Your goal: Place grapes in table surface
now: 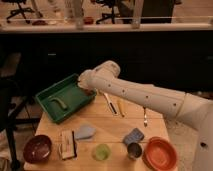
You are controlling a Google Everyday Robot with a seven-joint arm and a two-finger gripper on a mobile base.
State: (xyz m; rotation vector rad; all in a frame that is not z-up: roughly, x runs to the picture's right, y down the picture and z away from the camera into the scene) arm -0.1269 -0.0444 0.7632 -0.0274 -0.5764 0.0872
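My gripper (87,88) is at the right corner of the green tray (50,95), mostly hidden behind the white wrist, and it is shut. A small dark reddish lump, apparently the grapes (90,92), shows just under the wrist at the tray's rim. Whether the gripper holds it I cannot tell. The table surface (115,125) of light wooden planks spreads out below and to the right of the tray.
A curved green vegetable (60,104) lies in the tray. Utensils (120,107) lie right of the tray. Along the front stand a dark red bowl (37,148), a packet (67,143), a green cup (102,151), a metal cup (133,150) and an orange bowl (160,153). Two blue-grey cloths (85,131) lie mid-table.
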